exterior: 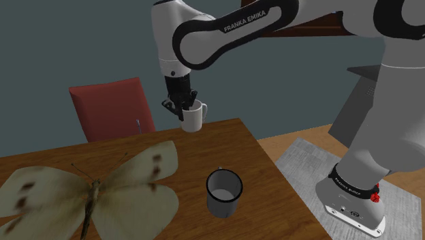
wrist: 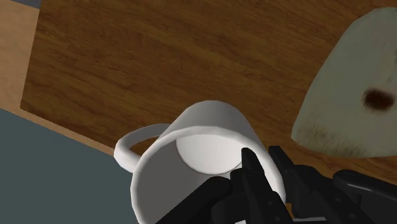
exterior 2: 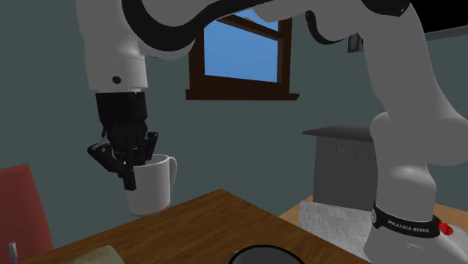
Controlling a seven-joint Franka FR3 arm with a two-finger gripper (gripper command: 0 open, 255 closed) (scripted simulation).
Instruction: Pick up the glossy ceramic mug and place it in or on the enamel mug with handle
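Note:
My black gripper [exterior: 184, 104] [exterior 2: 130, 177] is shut on the rim of a glossy white mug [exterior: 193, 119] [exterior 2: 151, 188], holding it in the air above the far edge of the wooden table [exterior: 225, 143]. In the wrist view, one finger sits inside the white mug [wrist: 191, 156] and the other outside its wall, with the gripper [wrist: 264, 164] pinching the rim. The mug's handle sticks out on the side away from the fingers. A grey enamel mug [exterior: 223, 193] with a dark rim stands upright on the table, nearer the front; its rim [exterior 2: 262, 255] also peeks in low.
A large pale butterfly figure [exterior: 95, 191] [wrist: 356, 95] lies on the table at the shoulder view's left. A red chair [exterior: 112, 106] stands behind the table. The robot stand [exterior: 354, 204] rests on a grey mat [exterior: 300, 160]. A grey cabinet [exterior 2: 345, 165] is by the wall.

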